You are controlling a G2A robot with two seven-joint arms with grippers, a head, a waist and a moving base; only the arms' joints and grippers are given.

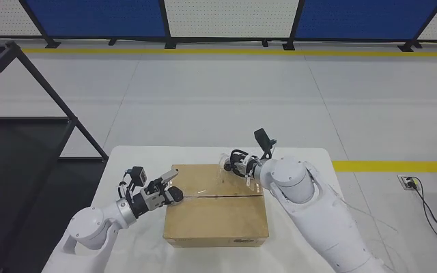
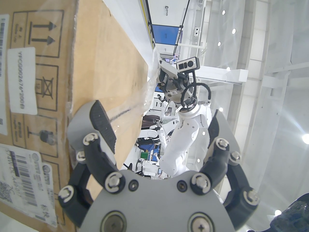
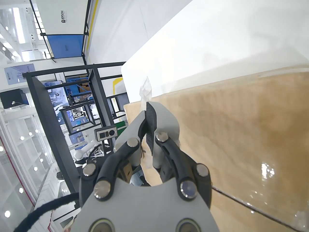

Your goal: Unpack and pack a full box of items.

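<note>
Pinching the tape end [image 3: 145,90] in the closed right claw [image 3: 147,117] to unseal the box [image 1: 215,218], holding the empty left claw [image 2: 157,112] wide open alongside, likely for bracing.

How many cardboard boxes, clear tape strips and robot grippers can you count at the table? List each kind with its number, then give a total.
cardboard box: 1
clear tape strip: 1
grippers: 2 (left gripper open, right gripper shut on the tape's peeled end)
Total: 4
</note>
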